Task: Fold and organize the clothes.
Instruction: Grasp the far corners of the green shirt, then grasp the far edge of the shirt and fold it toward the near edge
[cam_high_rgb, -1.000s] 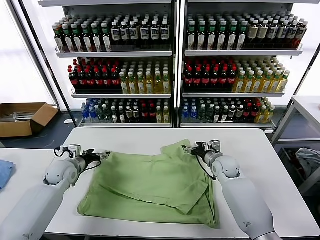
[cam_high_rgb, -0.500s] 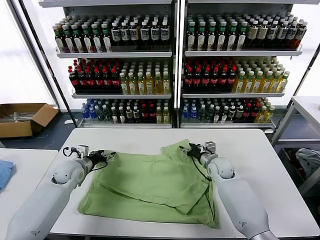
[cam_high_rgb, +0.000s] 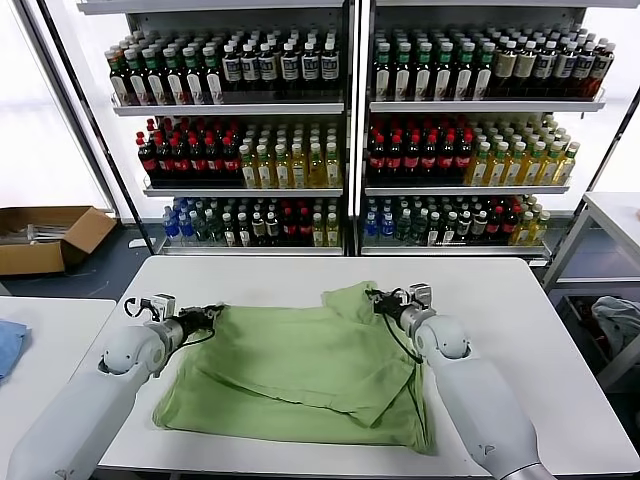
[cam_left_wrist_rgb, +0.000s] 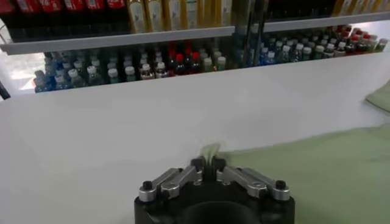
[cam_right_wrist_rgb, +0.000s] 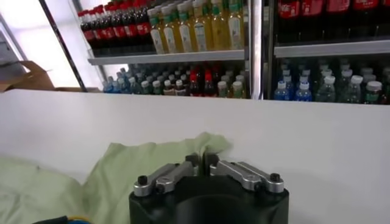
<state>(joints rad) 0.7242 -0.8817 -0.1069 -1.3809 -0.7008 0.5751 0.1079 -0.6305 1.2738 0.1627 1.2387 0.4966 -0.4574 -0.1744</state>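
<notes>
The light green shirt (cam_high_rgb: 300, 375) lies spread on the white table (cam_high_rgb: 520, 300), its printed front hidden. My left gripper (cam_high_rgb: 213, 312) is shut on the shirt's far left corner; in the left wrist view (cam_left_wrist_rgb: 208, 163) a thin fold of green cloth (cam_left_wrist_rgb: 211, 152) is pinched between its jaws. My right gripper (cam_high_rgb: 378, 298) is shut on the shirt's far right corner, which bunches up there; the right wrist view (cam_right_wrist_rgb: 202, 162) shows green cloth (cam_right_wrist_rgb: 152, 164) caught between the shut jaws.
Shelves of bottles (cam_high_rgb: 350, 130) stand behind the table. A cardboard box (cam_high_rgb: 45, 235) sits on the floor at left. A blue cloth (cam_high_rgb: 8, 345) lies on a side table at left; a pale grey cloth (cam_high_rgb: 620, 320) lies at right.
Both grippers have closed on the shirt's far corners. The cloth between them lies about as it did and the near hem has shifted slightly.
</notes>
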